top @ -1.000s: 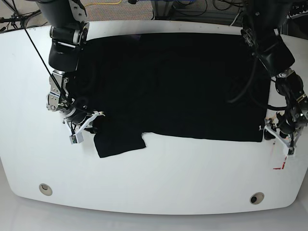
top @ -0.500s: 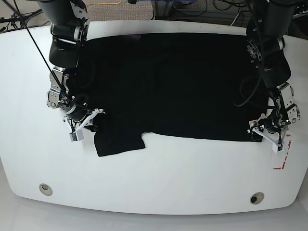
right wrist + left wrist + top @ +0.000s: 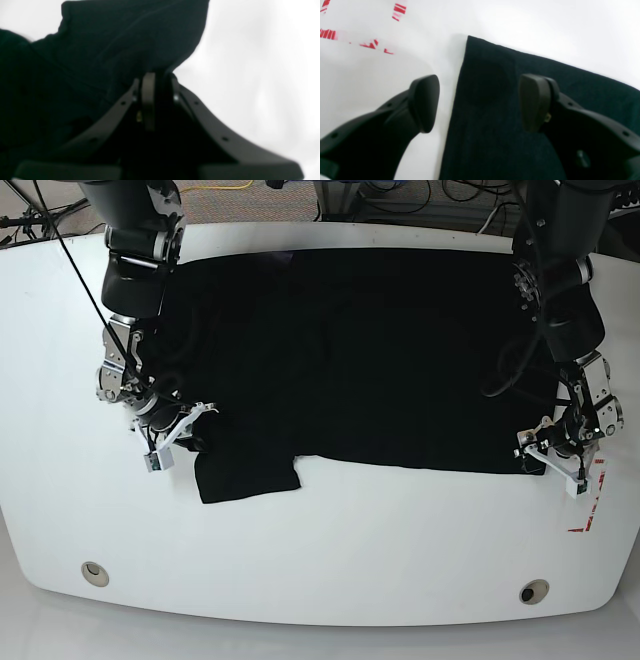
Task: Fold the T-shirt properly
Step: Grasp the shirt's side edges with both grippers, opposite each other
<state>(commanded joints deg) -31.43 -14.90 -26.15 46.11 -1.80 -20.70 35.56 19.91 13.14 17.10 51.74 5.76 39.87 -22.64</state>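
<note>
On my left wrist view, the left gripper [image 3: 478, 102] stands open over the near corner of the plain black short-sleeved fabric T-shirt [image 3: 360, 350]: one black finger [image 3: 423, 103] sits over bare table beside the cloth's side edge, the other finger is over the fabric, and the corner lies between them. I cannot tell whether the pads touch the surface. On my right wrist view, the right gripper [image 3: 156, 100] is clamped on a fold of the shirt's sleeve, its two pads pressed together with dark cloth bunched above them.

From the base view I see the shirt spread flat across the far half of the white glossy rounded table [image 3: 330, 550], matte, unprinted, mostly smooth. One sleeve flap [image 3: 247, 477] juts toward the near edge just beside the right gripper [image 3: 178, 438]. The left gripper [image 3: 556, 452] sits at the opposite lower corner of the cloth.

The shirt's far edge runs close to the table's back rim. A broad band of bare white surface lies between the near hem and the front edge, with two small round metal-ringed holes [image 3: 95, 572] near that edge. Red striped tape marks [image 3: 590, 510] lie just beside the left gripper.
</note>
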